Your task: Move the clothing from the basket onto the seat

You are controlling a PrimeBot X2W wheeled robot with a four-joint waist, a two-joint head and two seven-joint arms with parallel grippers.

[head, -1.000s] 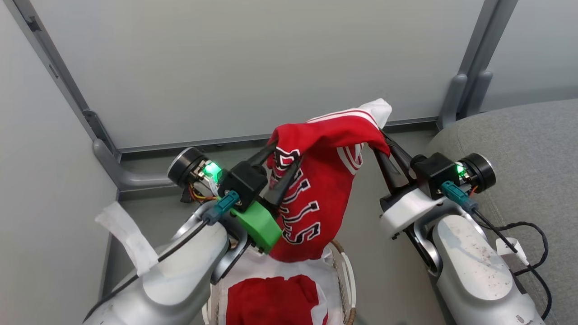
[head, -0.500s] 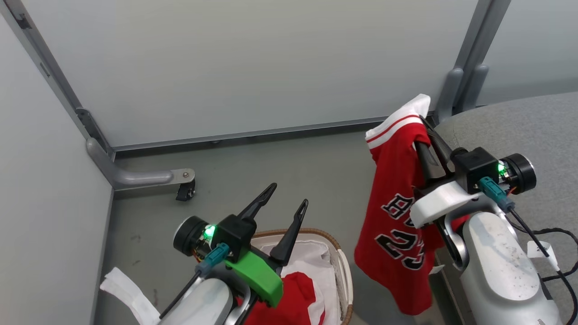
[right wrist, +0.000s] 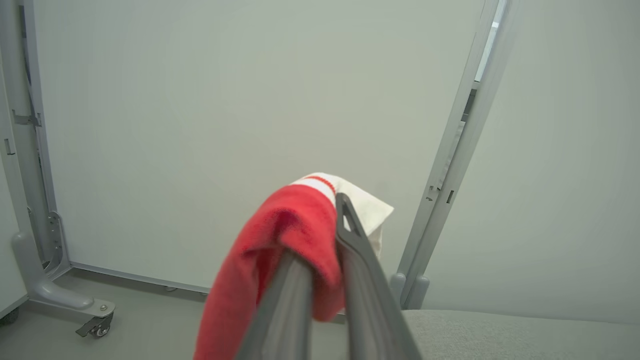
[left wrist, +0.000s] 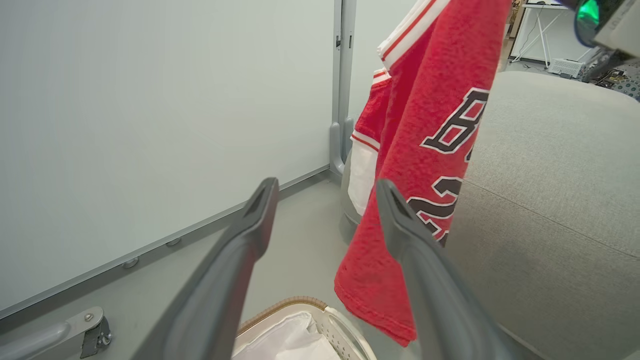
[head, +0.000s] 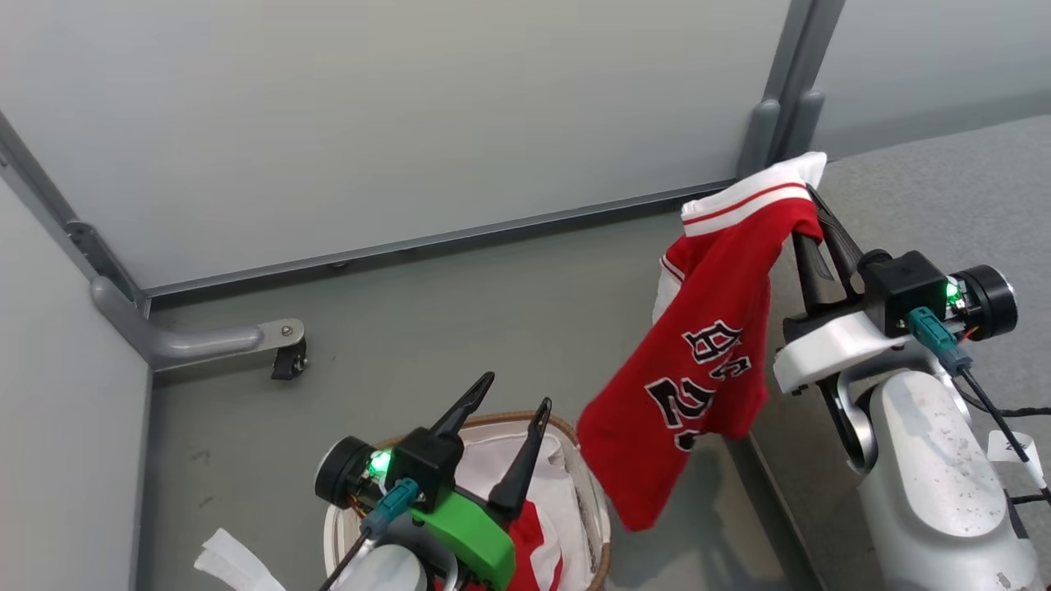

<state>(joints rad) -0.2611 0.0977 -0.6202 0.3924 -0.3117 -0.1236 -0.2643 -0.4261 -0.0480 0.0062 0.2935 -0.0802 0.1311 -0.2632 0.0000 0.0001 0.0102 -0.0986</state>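
Several pale partitions (head: 410, 107), grey floor (head: 460, 328), grey seat (head: 944, 197)

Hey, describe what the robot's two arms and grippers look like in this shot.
The left gripper and right gripper each have two long dark tapering fingers on a black block with a green light, a round black cap and a teal plug feeding a black cable. The left mount is bright green plastic, the right mount white. The silver-grey forearms are glossy; the right is speckled.
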